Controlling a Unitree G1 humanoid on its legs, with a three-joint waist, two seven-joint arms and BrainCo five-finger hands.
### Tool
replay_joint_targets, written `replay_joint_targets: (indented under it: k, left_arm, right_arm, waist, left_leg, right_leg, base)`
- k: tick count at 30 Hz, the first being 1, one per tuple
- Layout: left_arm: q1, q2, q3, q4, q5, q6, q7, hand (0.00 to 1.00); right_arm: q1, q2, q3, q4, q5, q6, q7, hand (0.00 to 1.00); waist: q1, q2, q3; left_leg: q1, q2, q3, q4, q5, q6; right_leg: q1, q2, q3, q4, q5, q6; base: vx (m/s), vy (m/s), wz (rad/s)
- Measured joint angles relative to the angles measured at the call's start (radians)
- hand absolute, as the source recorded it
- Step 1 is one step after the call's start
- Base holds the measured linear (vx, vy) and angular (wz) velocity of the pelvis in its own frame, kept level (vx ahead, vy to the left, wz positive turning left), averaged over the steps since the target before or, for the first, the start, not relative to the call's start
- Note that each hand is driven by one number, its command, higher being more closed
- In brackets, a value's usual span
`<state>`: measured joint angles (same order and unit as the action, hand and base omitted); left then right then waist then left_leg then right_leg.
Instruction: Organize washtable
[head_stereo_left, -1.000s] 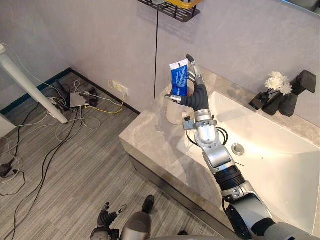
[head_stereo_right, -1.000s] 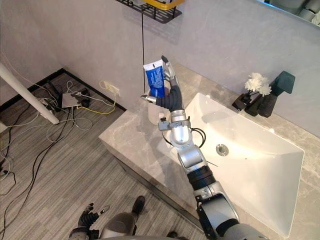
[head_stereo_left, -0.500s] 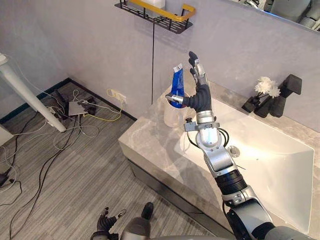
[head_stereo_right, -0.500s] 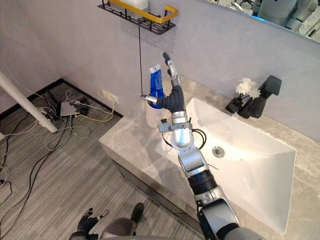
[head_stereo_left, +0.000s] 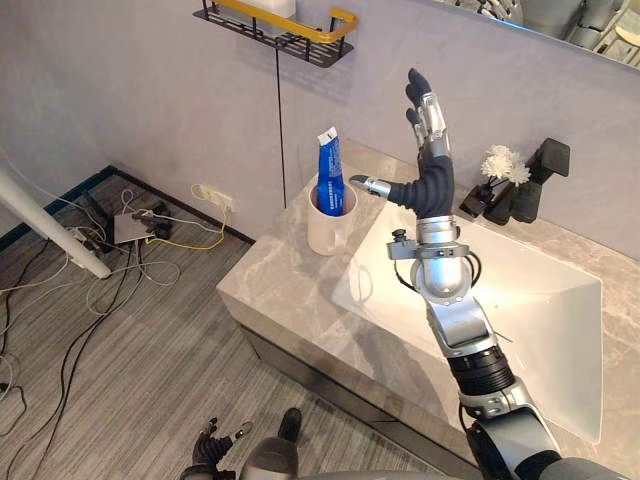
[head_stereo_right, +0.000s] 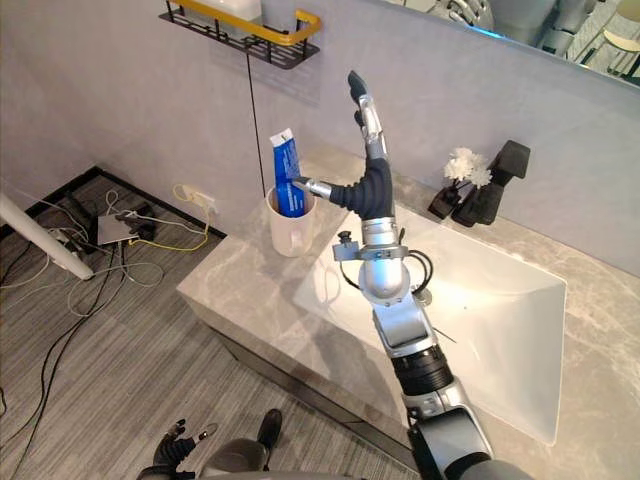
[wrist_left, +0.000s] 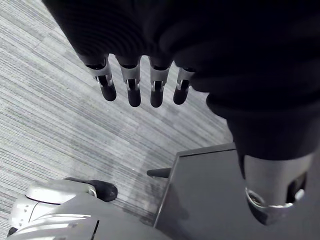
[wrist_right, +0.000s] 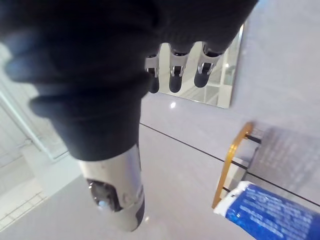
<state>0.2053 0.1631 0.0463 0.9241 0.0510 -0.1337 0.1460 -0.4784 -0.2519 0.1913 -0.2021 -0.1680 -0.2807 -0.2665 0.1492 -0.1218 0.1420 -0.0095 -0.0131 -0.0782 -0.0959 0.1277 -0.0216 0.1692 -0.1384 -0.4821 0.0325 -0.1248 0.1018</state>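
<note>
A blue toothpaste tube (head_stereo_left: 329, 172) stands upright in a cream cup (head_stereo_left: 331, 218) at the left end of the grey marble washtable (head_stereo_left: 300, 290). My right hand (head_stereo_left: 432, 180) is raised just right of the cup, open, with its fingers straight up. Its thumb reaches toward the tube, and I cannot tell whether it touches. The right wrist view shows the tube's (wrist_right: 270, 212) top past the thumb. My left hand (head_stereo_left: 213, 440) hangs low over the floor, open, its fingers (wrist_left: 130, 87) relaxed.
A white basin (head_stereo_left: 540, 310) fills the washtable's right part, with a black faucet (head_stereo_left: 545, 165) and white flowers (head_stereo_left: 500, 160) behind it. A black and yellow wall shelf (head_stereo_left: 275, 20) hangs above the cup. Cables (head_stereo_left: 130, 220) lie and a white pole (head_stereo_left: 50, 225) stands on the floor at left.
My right hand held the tube above the cup. The tube now stands in the cup, and the hand has moved right. The camera has shifted too.
</note>
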Motion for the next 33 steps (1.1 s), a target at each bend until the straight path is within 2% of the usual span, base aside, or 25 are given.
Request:
replay_joint_targets:
  k: [4,7,8,10,12,16,18,19,20,22,23,27,30,33]
  left_arm:
    - [0.002,0.004,0.0,0.012,0.001,0.0,-0.014,0.0]
    - [0.013,0.006,0.0,0.023,0.002,0.0,-0.018,0.0]
    - [0.015,0.009,0.0,0.036,0.002,0.0,-0.026,0.0]
    - [0.02,0.01,0.0,0.041,0.002,0.0,-0.036,0.0]
    - [0.024,0.011,0.0,0.042,0.002,0.0,-0.04,0.0]
    - [0.019,0.009,0.001,0.047,0.002,0.0,-0.055,0.0]
    - [0.017,0.008,0.003,0.048,0.001,0.0,-0.058,0.0]
    - [0.016,0.008,0.004,0.05,0.001,0.0,-0.058,0.0]
    - [0.015,0.008,0.005,0.05,0.001,0.0,-0.058,0.0]
    - [0.014,0.005,0.017,0.051,0.001,0.0,-0.059,0.0]
    - [0.012,0.004,0.022,0.05,0.001,0.0,-0.059,0.0]
    - [0.019,-0.007,0.051,0.05,0.0,0.0,-0.061,0.0]
    - [0.022,-0.044,0.152,0.05,-0.013,0.0,-0.074,0.0]
    - [0.022,-0.067,0.193,0.043,-0.024,0.001,-0.08,0.0]
  right_arm:
    - [0.05,-0.097,-0.144,-0.125,0.005,-0.038,0.033,0.0]
    - [0.097,-0.171,-0.323,-0.201,0.04,-0.071,0.033,0.0]
    - [0.12,-0.193,-0.435,-0.233,0.058,-0.085,0.031,0.0]
    - [0.143,-0.204,-0.551,-0.256,0.083,-0.104,0.027,0.0]
    - [0.18,-0.207,-0.71,-0.259,0.114,-0.127,0.006,0.0]
    - [0.267,-0.204,-0.893,-0.255,0.173,-0.143,-0.039,0.0]
    - [0.326,-0.179,-0.944,-0.249,0.192,-0.147,-0.045,0.0]
    - [0.373,-0.149,-0.963,-0.239,0.207,-0.148,-0.054,0.0]
    - [0.425,-0.11,-0.974,-0.214,0.215,-0.146,-0.062,0.0]
    - [0.552,-0.025,-1.017,-0.168,0.214,-0.12,-0.064,0.0]
    - [0.57,-0.011,-1.023,-0.162,0.214,-0.115,-0.064,0.0]
    - [0.688,0.119,-1.089,-0.091,0.166,-0.038,-0.086,0.0]
    - [0.77,0.232,-1.11,-0.073,0.151,0.031,-0.13,0.0]
    - [0.815,0.295,-1.117,-0.051,0.15,0.063,-0.151,0.0]
  waist:
    - [-0.019,-0.002,-0.003]
    - [-0.051,-0.002,-0.017]
    - [-0.075,-0.002,-0.022]
    - [-0.088,0.0,-0.035]
    - [-0.114,0.001,-0.054]
    - [-0.15,0.012,-0.071]
    - [-0.167,0.016,-0.075]
    - [-0.184,0.017,-0.083]
    - [-0.188,0.017,-0.093]
    - [-0.201,0.017,-0.103]
    - [-0.202,0.018,-0.104]
    - [-0.228,0.024,-0.113]
    - [-0.242,0.029,-0.116]
    - [-0.246,0.041,-0.123]
  left_leg:
    - [0.017,0.007,0.033,-0.001,-0.008,0.0]
    - [0.019,0.014,0.061,-0.006,-0.012,0.002]
    - [0.021,0.013,0.073,-0.006,-0.014,0.004]
    - [0.021,0.014,0.087,-0.006,-0.017,0.005]
    - [0.021,0.014,0.106,-0.006,-0.023,0.007]
    - [0.02,0.016,0.132,-0.007,-0.029,0.007]
    - [0.02,0.016,0.139,-0.007,-0.03,0.007]
    - [0.02,0.018,0.149,-0.007,-0.033,0.007]
    - [0.02,0.021,0.161,-0.007,-0.037,0.005]
    - [0.021,0.022,0.168,-0.007,-0.043,0.005]
    - [0.021,0.022,0.168,-0.007,-0.043,0.005]
    - [0.027,0.024,0.195,-0.007,-0.054,0.003]
    - [0.04,0.029,0.223,-0.006,-0.064,0.002]
    - [0.048,0.031,0.241,-0.006,-0.073,0.004]
  right_leg:
    - [-0.005,0.001,0.035,-0.001,0.006,-0.001]
    - [-0.02,0.002,0.068,-0.004,0.014,-0.004]
    - [-0.022,0.0,0.075,-0.006,0.014,-0.003]
    - [-0.03,0.0,0.084,-0.009,0.019,-0.003]
    - [-0.036,-0.002,0.102,-0.017,0.025,-0.001]
    - [-0.052,-0.003,0.132,-0.019,0.031,0.002]
    - [-0.054,-0.003,0.136,-0.02,0.031,0.002]
    - [-0.059,-0.002,0.146,-0.019,0.031,0.002]
    - [-0.068,-0.002,0.16,-0.019,0.032,0.002]
    - [-0.071,-0.001,0.171,-0.022,0.032,0.003]
    - [-0.071,-0.001,0.171,-0.022,0.032,0.003]
    - [-0.073,-0.001,0.188,-0.026,0.032,0.003]
    - [-0.073,0.001,0.21,-0.027,0.032,0.003]
    - [-0.073,0.0,0.219,-0.02,0.031,0.004]
  base:
    - [-0.04,-0.008,-0.26]
    - [-0.04,-0.003,-0.34]
    - [-0.02,-0.002,-0.14]
    - [-0.01,0.003,-0.26]
    - [0.02,0.002,-0.27]
    - [0.02,0.002,-0.21]
    - [0.01,-0.004,-0.14]
    - [0.01,-0.004,-0.25]
    - [0.02,-0.007,-0.32]
    - [0.03,-0.009,-0.2]
    - [0.03,-0.004,-0.07]
    - [0.03,0.003,-0.13]
    - [0.03,0.001,-0.23]
    - [0.04,0.002,-0.19]
